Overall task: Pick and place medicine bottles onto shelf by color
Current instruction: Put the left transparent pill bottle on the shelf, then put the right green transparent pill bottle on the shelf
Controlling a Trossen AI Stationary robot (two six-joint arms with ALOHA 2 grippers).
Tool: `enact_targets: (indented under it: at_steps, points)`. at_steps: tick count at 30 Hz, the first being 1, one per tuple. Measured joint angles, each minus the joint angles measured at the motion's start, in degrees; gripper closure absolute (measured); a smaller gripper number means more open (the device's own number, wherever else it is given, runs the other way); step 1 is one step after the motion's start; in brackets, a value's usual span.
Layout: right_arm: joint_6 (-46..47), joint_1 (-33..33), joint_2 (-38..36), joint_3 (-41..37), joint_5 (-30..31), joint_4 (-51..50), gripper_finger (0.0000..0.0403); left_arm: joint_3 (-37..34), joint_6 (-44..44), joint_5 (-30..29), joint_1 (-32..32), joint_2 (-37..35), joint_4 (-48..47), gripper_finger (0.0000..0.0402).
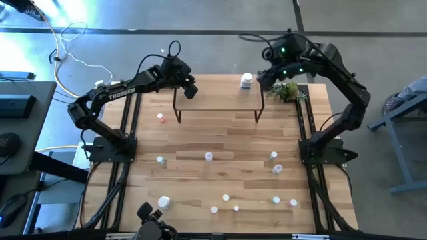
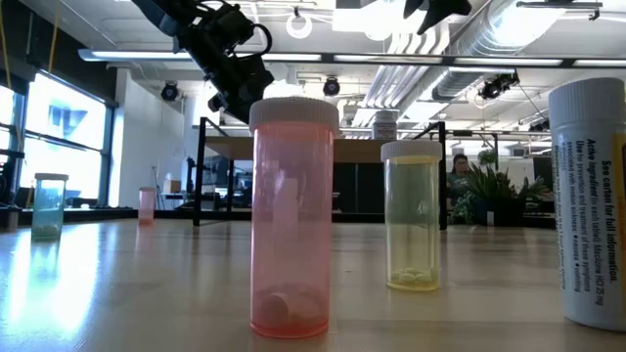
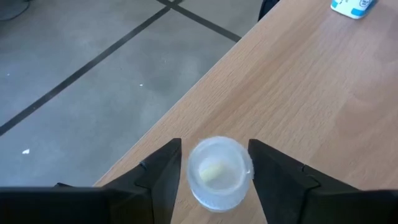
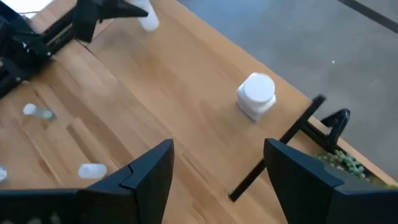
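At the shelf's (image 1: 217, 93) left end, the left gripper (image 1: 189, 87) stands over a small clear bottle (image 3: 217, 172). The bottle sits between the two dark fingers (image 3: 163, 171) with a sliver of daylight on each side, so the jaws look partly open and no grip can be claimed. The bottle stands upright on the light-wood board, close to its edge, with bare floor beyond.

The vial looks light, stiff and smooth, so it would likely tip or skid if nudged from one side. A hold low on the straight wall, below the top, appears safest. The drop past the board's rim leaves little room for error there, and a lift straight up seems the cleaner way clear.

Near the shelf's right end stands a larger white bottle (image 1: 246, 81), with the right gripper (image 1: 265, 79) hovering just beside it, jaws wide and empty, close to a green plant sprig (image 1: 289, 91). The long stretch of board between the two bottles is open for more.

On the table (image 1: 220, 137) below, the other medicine bottles lie scattered well apart, among them a pink vial (image 2: 292, 217) and a yellow vial (image 2: 412, 216) standing upright, leaving open lanes for either arm.
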Motion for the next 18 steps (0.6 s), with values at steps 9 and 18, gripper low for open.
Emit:
enact_targets:
  at_steps: [9,18]
  points:
    - [12.0,11.2,-7.7,-12.1,6.8,-0.1,0.0162,0.0,0.0,0.4,0.0,-1.6,0.0,0.0194]
    - [34.3,22.0,-15.9,-30.4,9.3,4.2,0.0162,0.0,0.0,2.7,-0.2,-7.2,-1.0,0.0192]
